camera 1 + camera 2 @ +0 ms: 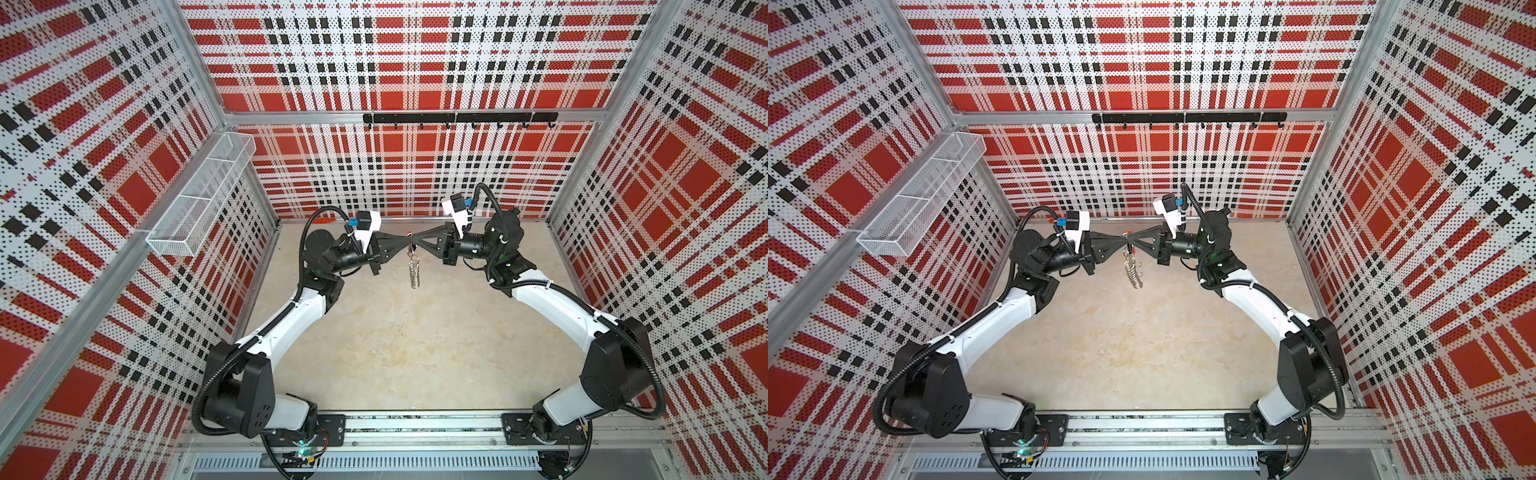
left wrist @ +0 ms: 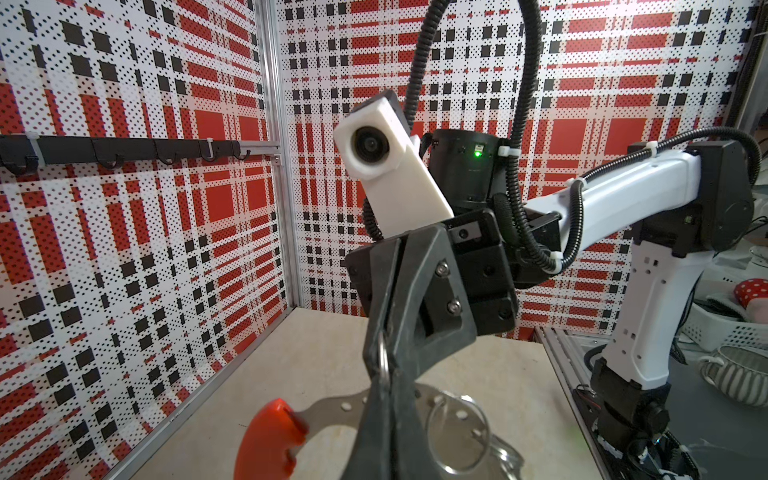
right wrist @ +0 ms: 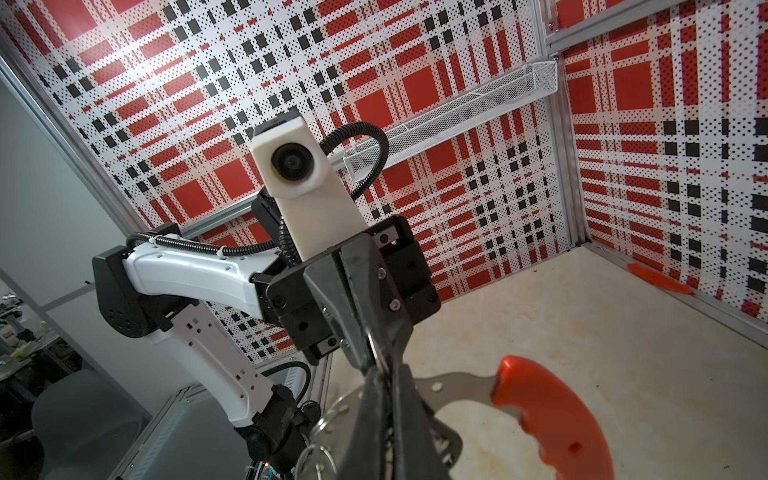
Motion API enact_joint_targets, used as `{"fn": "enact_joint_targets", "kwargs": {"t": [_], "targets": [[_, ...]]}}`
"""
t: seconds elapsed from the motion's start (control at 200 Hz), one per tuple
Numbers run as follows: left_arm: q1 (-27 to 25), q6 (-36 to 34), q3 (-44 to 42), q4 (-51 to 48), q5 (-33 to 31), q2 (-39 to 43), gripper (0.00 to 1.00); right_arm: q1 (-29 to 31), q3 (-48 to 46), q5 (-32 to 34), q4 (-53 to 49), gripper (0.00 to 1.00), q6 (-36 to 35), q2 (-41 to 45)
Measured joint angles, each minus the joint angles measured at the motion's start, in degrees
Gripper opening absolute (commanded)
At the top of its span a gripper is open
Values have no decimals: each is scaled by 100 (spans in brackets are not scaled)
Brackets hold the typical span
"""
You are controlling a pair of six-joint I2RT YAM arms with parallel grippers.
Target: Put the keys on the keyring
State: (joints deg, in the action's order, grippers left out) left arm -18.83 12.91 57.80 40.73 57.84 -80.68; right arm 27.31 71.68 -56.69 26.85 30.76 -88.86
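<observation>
Closest to the top views, a metal rail (image 1: 419, 428) along the front edge carries the bases of two white-and-black arms, one at each end. Both arms curve inward over the table (image 1: 415, 353), a bare beige, mottled surface. Above its middle, the left gripper (image 1: 404, 241) and right gripper (image 1: 419, 242) meet tip to tip, each with its jaws pressed together on the single keyring (image 1: 414, 266). It hangs edge-on between them, clear of the table, with its small silver loops (image 1: 1136, 272) bunched below the tips. In the wrist views the crossed fingers hide just where each pinches the grey hoop (image 2: 332, 409), while the red sleeve (image 3: 552, 415) sticks out to one side, free. Farther back, one flat orange piece (image 3: 660, 284) lies at the foot of the rear wall. One wire basket (image 1: 199, 195) with three compartments hangs on the left wall, and one black hook bar (image 1: 457, 118) crosses the rear wall. All three walls (image 1: 415, 62) are perforated red, black and white plaid panels in aluminium framing.
</observation>
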Motion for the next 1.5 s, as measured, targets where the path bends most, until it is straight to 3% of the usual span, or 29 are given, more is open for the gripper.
{"fn": "enact_joint_targets", "kwargs": {"t": [0.09,0.21,0.386,0.531,0.702,0.877,1.178,1.503], "targets": [[17,24,0,0,-4,-13,17,7,94,52,-273,0,-238,0],[81,33,0,-2,-31,-28,25,9,260,319,-890,0,-752,7],[199,-225,-57,-195,-59,-28,26,116,483,876,-1829,0,-1639,68],[254,-1390,7,-1272,-310,94,26,221,654,1550,-2686,0,-2404,70],[170,-3294,968,-3482,-879,105,26,297,728,2138,-3434,0,-3034,70],[122,-4371,1478,-4625,-1099,85,27,354,728,2363,-3700,0,-3311,70],[9,-4962,1864,-5539,-1029,-317,36,387,728,2400,-3779,0,-3467,70],[-186,-5095,2050,-5689,-1032,-516,35,420,728,2369,-3842,0,-3491,70]]}}
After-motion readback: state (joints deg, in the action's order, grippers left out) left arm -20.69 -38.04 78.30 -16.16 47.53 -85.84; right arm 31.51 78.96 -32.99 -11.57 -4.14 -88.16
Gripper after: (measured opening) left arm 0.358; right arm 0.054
